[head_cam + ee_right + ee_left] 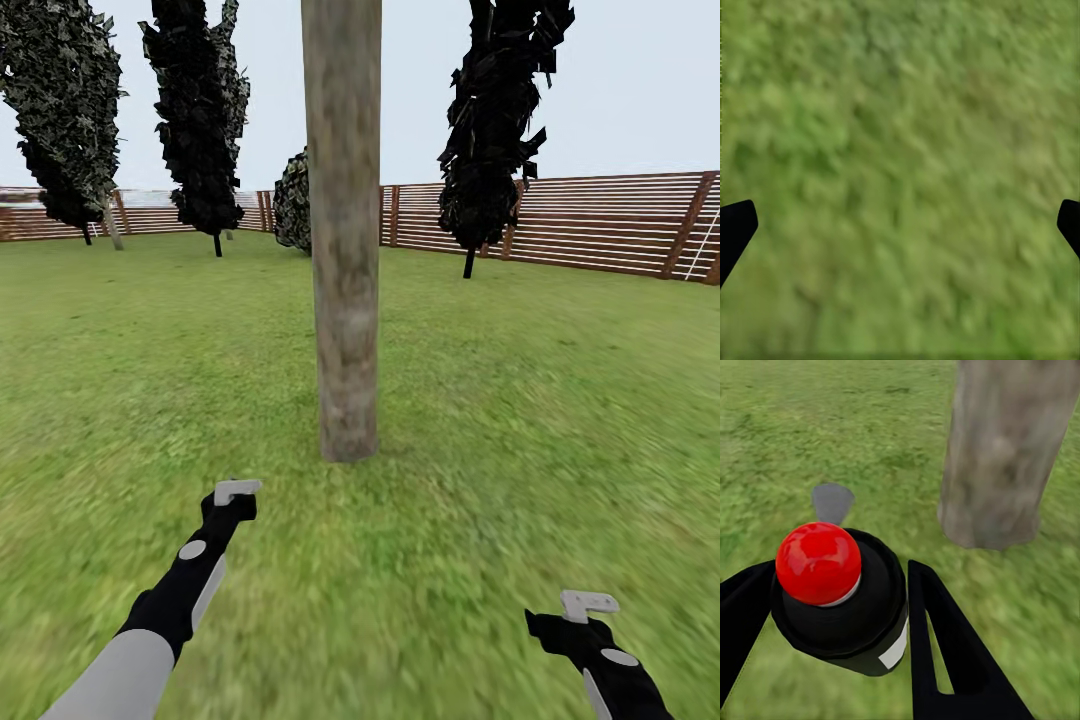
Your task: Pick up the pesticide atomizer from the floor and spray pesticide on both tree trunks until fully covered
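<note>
With the pesticide atomizer (840,596) clamped in my left hand (832,607), the tree trunk (343,230) stands upright just ahead and slightly right, nearer that arm; right hand (900,225) hangs spread wide, empty over grass (520,400).

No readable text, white label on atomizer (840,600) blank

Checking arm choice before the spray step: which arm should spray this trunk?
Left. The left gripper is shut on the pesticide atomizer, and the tree trunk stands just ahead of it. The right gripper is open over the grass, holding nothing.
</note>
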